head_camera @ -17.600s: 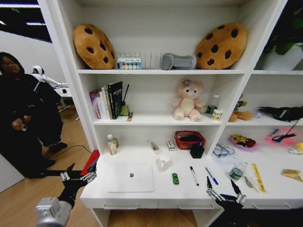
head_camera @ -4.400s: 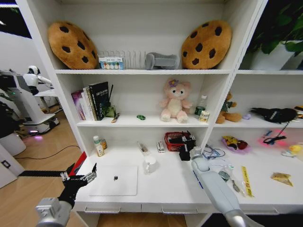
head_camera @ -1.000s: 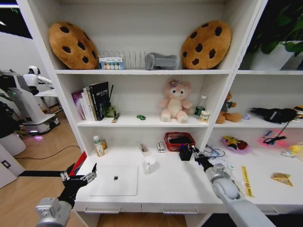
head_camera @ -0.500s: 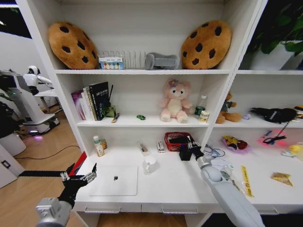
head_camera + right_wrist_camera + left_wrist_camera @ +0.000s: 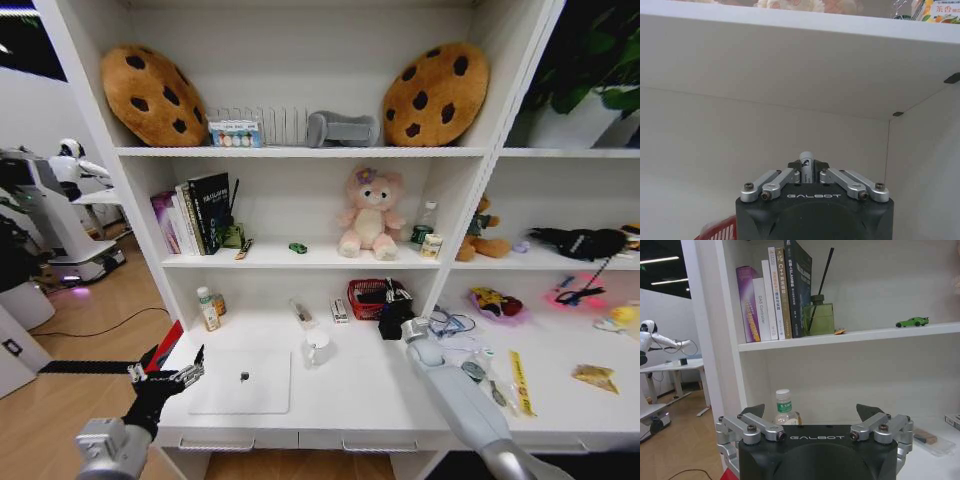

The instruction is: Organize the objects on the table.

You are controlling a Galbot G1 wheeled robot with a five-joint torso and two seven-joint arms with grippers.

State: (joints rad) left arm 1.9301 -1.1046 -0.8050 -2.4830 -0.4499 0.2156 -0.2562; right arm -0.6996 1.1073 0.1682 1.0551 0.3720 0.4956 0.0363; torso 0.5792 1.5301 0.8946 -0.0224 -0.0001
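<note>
The silver laptop (image 5: 243,385) lies shut on the white table (image 5: 350,390), left of centre. The green toy car (image 5: 298,247) stands on the shelf above it and is also seen on that shelf at the car (image 5: 912,321) beyond the left wrist. My right gripper (image 5: 398,296) hovers just over a black pen holder (image 5: 389,326) at the back of the table. It is shut (image 5: 807,165) on a slim pen with a pale end; I cannot tell whether this is the marker or the blue pen. My left gripper (image 5: 166,378) waits open (image 5: 813,410) off the table's left end.
A red basket (image 5: 364,297) sits right behind the holder, and a white mug (image 5: 317,347) stands beside the laptop. A small bottle (image 5: 207,308) is at the back left. Cables and small items lie right of my right arm. Books (image 5: 195,212) and a pink bear (image 5: 368,212) fill the shelf.
My right gripper has risen from low and right of the pen holder to just above it, carrying the pen. The left arm has not moved.
</note>
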